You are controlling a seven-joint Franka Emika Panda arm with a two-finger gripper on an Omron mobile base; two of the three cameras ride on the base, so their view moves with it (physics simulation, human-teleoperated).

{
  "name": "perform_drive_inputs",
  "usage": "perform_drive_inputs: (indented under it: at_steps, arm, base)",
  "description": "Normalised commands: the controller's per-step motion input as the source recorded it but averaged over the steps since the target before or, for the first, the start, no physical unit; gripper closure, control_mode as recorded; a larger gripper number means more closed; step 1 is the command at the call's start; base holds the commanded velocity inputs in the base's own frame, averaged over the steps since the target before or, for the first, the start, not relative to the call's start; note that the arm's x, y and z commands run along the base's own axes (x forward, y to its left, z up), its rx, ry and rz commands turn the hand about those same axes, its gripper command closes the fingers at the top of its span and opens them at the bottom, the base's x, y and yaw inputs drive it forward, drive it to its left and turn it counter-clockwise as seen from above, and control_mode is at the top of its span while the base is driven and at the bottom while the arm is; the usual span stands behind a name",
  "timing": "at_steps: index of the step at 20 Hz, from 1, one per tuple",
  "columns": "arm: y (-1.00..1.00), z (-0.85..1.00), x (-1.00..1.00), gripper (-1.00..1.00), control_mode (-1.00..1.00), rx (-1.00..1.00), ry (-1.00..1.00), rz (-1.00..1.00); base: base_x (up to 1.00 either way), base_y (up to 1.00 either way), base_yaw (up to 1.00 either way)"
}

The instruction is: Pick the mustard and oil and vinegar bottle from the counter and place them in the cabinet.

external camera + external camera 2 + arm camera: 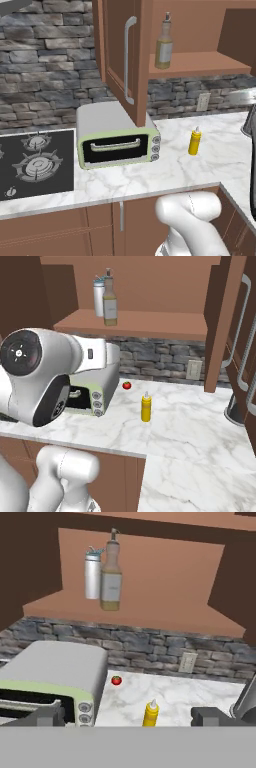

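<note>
With our end effector spread wide and empty well back from the mustard standing on the table, we risk tipping that light bottle, or later knocking the oil and vinegar bottle already on the cabinet shelf.

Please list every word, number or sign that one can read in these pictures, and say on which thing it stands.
No text can be read anywhere.
The oil and vinegar bottle on the cabinet shelf has a pale label: blurred, with no letters to make out.
The mustard on the counter shows no print.
The toaster oven knobs carry no readable marks.
</note>
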Motion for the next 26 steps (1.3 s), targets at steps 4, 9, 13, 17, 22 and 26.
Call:
perform_drive_inputs:
  at_steps: [4,9,13,17,22,26]
  arm:
    - [-0.01,-0.12,0.01,-1.0,-1.0,-0.01,0.29,-0.16]
    - [-0.19,-0.01,0.13,-1.0,-1.0,-0.01,0.31,-0.17]
    - [-0.31,-0.03,-0.04,-1.0,-1.0,0.0,0.08,-0.03]
    - [-0.2,-0.17,-0.08,-1.0,-1.0,0.0,0.0,-0.01]
    - [-0.02,-0.34,0.0,-1.0,-1.0,0.03,0.0,0.0]
    - [0.0,-0.42,0.0,-1.0,-1.0,0.07,0.0,-0.01]
  base:
    - [0.0,0.0,0.0]
    - [0.0,0.0,0.0]
    - [0.0,0.0,0.0]
    - [0.0,0.0,0.0]
    - [0.0,0.0,0.0]
    - [0.0,0.0,0.0]
